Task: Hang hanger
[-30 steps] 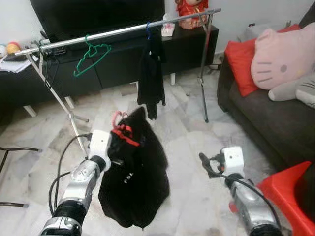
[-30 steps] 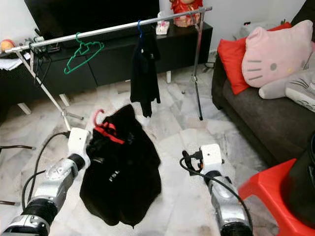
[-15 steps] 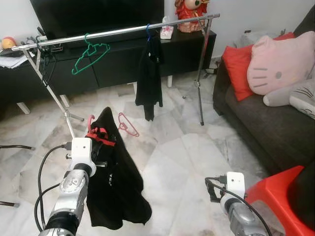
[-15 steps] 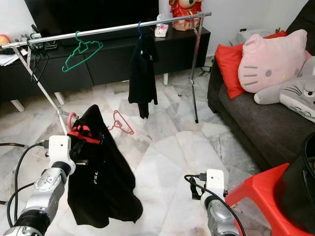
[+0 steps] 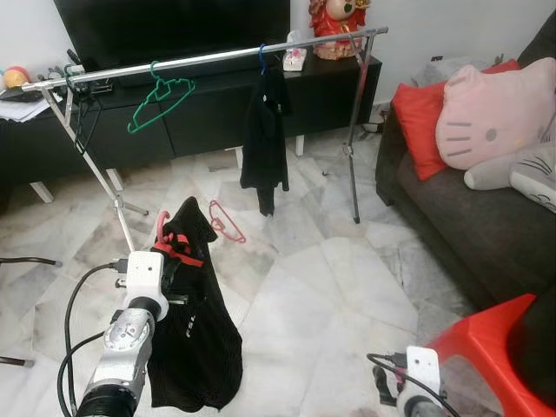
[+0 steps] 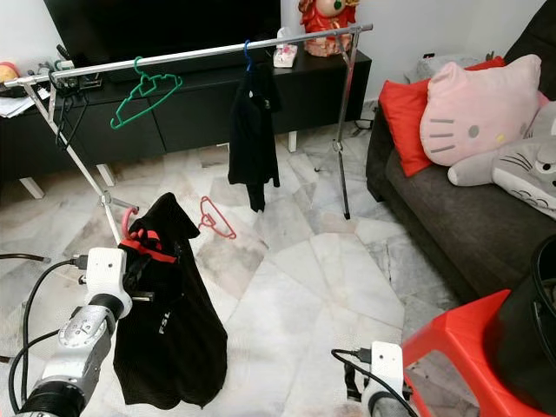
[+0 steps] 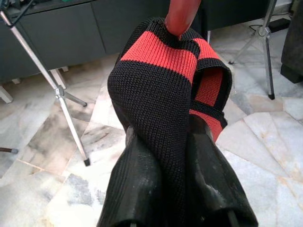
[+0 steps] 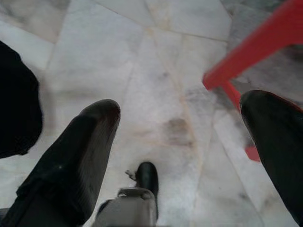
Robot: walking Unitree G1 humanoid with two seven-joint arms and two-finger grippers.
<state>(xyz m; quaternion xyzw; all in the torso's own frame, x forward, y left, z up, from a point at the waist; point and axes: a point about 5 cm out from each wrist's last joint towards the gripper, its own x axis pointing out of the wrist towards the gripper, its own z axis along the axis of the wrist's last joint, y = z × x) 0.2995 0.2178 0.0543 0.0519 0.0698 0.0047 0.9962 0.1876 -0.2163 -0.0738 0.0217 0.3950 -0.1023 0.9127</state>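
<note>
Pinched shut on the red-and-black ribbed collar of a black garment (image 5: pixel 187 321), the left gripper (image 7: pixel 173 156) holds it up at about 8 o'clock in the head views, with a red hanger (image 7: pixel 182 16) poking out of the collar. Most of that hanger is hidden inside the cloth; just its hook and neck show. The right gripper (image 8: pixel 182 137) sits low at 5 o'clock, its 2 fingers spread wide over bare marble floor (image 6: pixel 330 269), and its arm is mostly cut off by the frame edge. A clothes rail (image 5: pixel 208 58) crosses at 12 o'clock, carrying a green hanger (image 5: pixel 162 97) and a hung dark top (image 5: pixel 265 139). Another red hanger (image 5: pixel 225 221) lies on the floor beneath. A red stool (image 5: pixel 499 334) at 4 o'clock is partly cropped.
</note>
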